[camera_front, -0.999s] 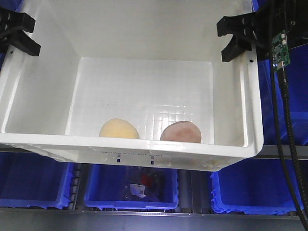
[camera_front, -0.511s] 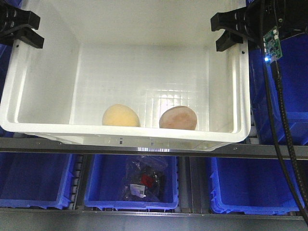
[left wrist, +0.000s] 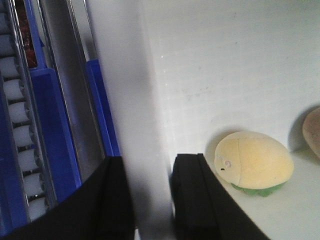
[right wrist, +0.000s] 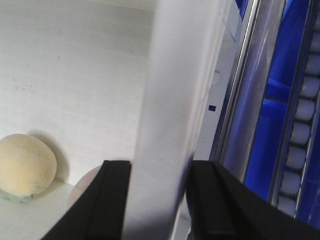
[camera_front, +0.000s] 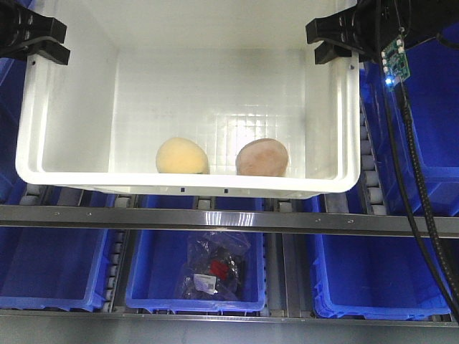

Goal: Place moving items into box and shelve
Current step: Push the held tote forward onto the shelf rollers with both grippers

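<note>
Front view: big white box (camera_front: 72,115) held up in front of a shelf rack (camera_front: 229,218), tilted so the grid floor faces the camera. Left gripper (camera_front: 30,39) clamped on the box's side wall at about 10 o'clock, right gripper (camera_front: 337,39) clamped on the opposite wall at about 2 o'clock. Both wrist views back that up: black fingers (left wrist: 192,195) of the left one either side of the white wall, pinching it tight; same deal on the right, fingers (right wrist: 112,200) flanking the wall with no gap showing.

Inside, two moving items down at the 6 o'clock end of the floor, resting against the near wall. Pale yellow lump (camera_front: 182,156) at roughly 7 o'clock, pinkish-red lump (camera_front: 262,158) at roughly 5 o'clock, near each other but apart. Left wrist view up close: yellow one looks like a plush with a tiny face and a green underside.

Box's lower rim just above the metal rail of the rack. Blue bins (camera_front: 193,276) in the row below, middle one holding a clear bag (camera_front: 214,269) with something red and black in it. More blue bins off at 3 o'clock, plus a small circuit board (camera_front: 395,63) with a lit LED by the right arm.
</note>
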Motion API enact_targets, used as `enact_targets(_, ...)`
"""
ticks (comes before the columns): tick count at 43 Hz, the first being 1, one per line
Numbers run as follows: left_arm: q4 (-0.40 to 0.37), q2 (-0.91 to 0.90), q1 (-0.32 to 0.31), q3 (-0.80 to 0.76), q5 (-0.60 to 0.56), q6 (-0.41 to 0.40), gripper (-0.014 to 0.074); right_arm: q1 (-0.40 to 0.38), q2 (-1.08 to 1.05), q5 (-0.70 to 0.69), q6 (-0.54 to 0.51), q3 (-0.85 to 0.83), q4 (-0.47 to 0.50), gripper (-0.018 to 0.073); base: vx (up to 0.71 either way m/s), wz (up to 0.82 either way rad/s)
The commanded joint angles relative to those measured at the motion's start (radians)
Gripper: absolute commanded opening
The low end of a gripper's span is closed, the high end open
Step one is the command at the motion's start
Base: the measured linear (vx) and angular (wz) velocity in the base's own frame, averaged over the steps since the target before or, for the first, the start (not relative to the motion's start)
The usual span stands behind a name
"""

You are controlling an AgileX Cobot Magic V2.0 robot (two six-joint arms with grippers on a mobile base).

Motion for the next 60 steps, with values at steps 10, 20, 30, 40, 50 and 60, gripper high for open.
enact_targets(10, -0.153, 0.007, -0.017, -0.039, -0.099, 0.029, 0.0002, 0.018, -0.047, -0.207, -0.065, -0.048, 0.135, 0.0000, 0.00, 0.00)
enact_targets(20, -0.152, 0.015, -0.017, -0.039, -0.134, 0.029, 0.0002, 0.018, 0.029, -0.205, -0.075, -0.048, 0.134, 0.0000, 0.00, 0.00)
enact_targets(30, -0.153, 0.026, -0.017, -0.039, -0.138, 0.030, 0.0002, 0.018, 0.055, -0.205, -0.088, -0.048, 0.132, 0.0000, 0.00, 0.00)
enact_targets(40, -0.155, 0.054, -0.017, -0.039, -0.105, 0.030, 0.0002, 0.018, 0.062, -0.199, -0.088, -0.048, 0.132, 0.0000, 0.00, 0.00)
enact_targets(50, -0.162, 0.067, -0.017, -0.039, -0.140, 0.029, 0.0004, 0.018, 0.062, -0.206, -0.088, -0.048, 0.128, 0.0005, 0.00, 0.00)
enact_targets(60, -0.162, 0.067, -0.017, -0.039, -0.168, 0.043, 0.0050, 0.018, 0.062, -0.205, -0.088, -0.048, 0.105, 0.0060, 0.00, 0.00)
